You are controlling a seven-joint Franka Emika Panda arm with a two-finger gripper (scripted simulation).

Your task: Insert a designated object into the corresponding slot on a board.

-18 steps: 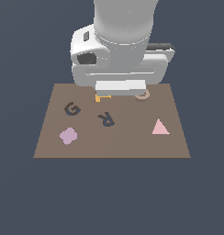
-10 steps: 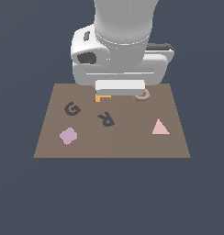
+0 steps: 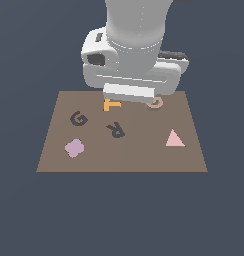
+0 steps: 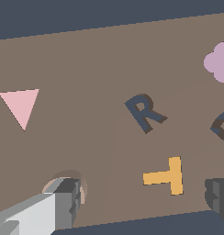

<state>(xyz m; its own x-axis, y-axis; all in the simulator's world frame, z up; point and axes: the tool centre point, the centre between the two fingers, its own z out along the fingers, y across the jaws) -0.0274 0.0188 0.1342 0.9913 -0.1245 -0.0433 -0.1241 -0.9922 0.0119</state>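
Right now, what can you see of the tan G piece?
The tan G piece is small, rounded, ring-like and peach-coloured, lying flat on the brown board near its far edge, toward the exterior view's right of the orange T. The arm hides a small part of it. In the wrist view, one finger covers it; contact cannot be told.

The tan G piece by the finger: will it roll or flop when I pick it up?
Probably neither. The tan G piece lies flat on the board, so rolling seems unlikely. It looks moulded like the orange T, so likely stiff. Being small and rounded, it may slip or twist between the fingers.
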